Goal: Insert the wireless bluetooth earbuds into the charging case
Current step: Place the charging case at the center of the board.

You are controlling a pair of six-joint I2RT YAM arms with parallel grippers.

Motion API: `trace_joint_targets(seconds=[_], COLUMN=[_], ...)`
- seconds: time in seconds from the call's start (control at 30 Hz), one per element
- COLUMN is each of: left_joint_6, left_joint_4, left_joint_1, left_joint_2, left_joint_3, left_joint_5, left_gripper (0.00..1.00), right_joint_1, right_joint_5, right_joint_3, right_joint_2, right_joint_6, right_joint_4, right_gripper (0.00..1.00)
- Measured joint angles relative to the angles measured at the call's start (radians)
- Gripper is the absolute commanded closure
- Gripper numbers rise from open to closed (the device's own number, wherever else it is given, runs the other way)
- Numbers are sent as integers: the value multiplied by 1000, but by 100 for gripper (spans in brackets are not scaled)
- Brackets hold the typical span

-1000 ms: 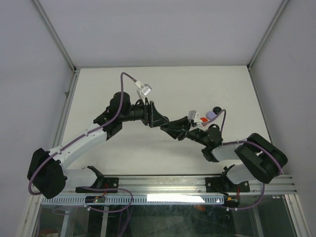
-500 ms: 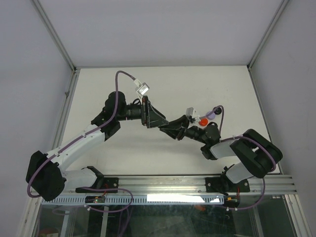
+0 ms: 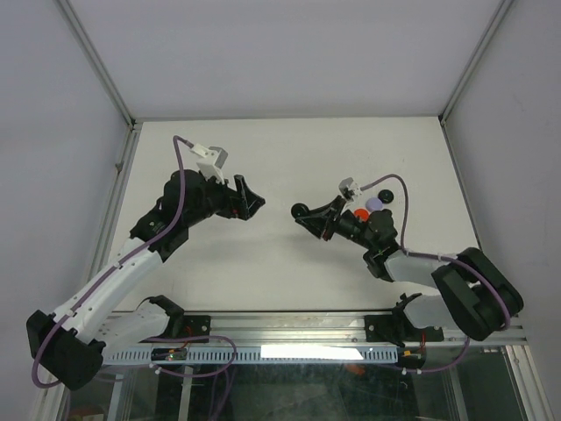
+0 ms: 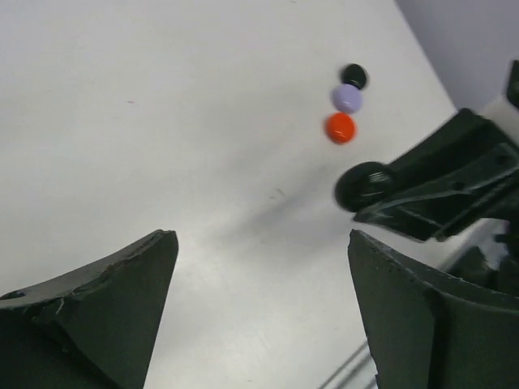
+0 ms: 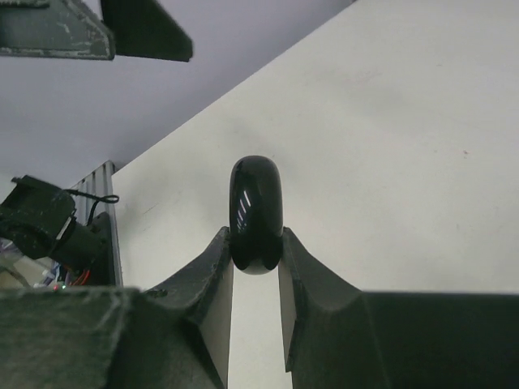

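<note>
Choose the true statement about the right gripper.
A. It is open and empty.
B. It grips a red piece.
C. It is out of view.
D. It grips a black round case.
D: in the right wrist view the right gripper has its fingers closed on either side of a glossy black case, held clear of the table.

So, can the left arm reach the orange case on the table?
Probably not directly: the right claw, shut on a black case, hangs between the open left claw and the orange case.
</note>
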Motion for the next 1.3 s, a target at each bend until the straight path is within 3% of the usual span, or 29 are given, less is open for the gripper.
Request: trace_joint_targets(seconds=[0.1, 0.27, 0.37, 0.6, 0.93, 1.2, 1.3], left_joint_6=[48, 106, 132, 157, 161, 161, 160], left_joint_4=[-79, -146, -170, -181, -191, -193, -196], left_joint_1=[7, 13, 13, 54, 119, 186, 224], left_joint_2=[-58, -124, -145, -195, -214, -211, -211], left_joint_3=[0, 0, -2, -34, -47, -53, -55], left_joint_5=[-154, -356, -434, -514, -506, -446, -415], left_gripper=[1, 1, 1, 1, 1, 1, 1], right_joint_1=[-26, -90, -132, -280, -517, -550, -550], right_joint_5=[49, 133, 179, 236, 314, 344, 341], right_joint_3=[21, 44, 45, 44, -16, -18, 11], right_joint_2=[-98, -259, -338, -402, -390, -279, -203], right_joint_6=[5, 18, 39, 87, 204, 264, 279], right_joint_4=[-192, -539, -755, -1062, -1180, -1125, -1070], right_gripper=[100, 100, 100, 100, 100, 98, 92])
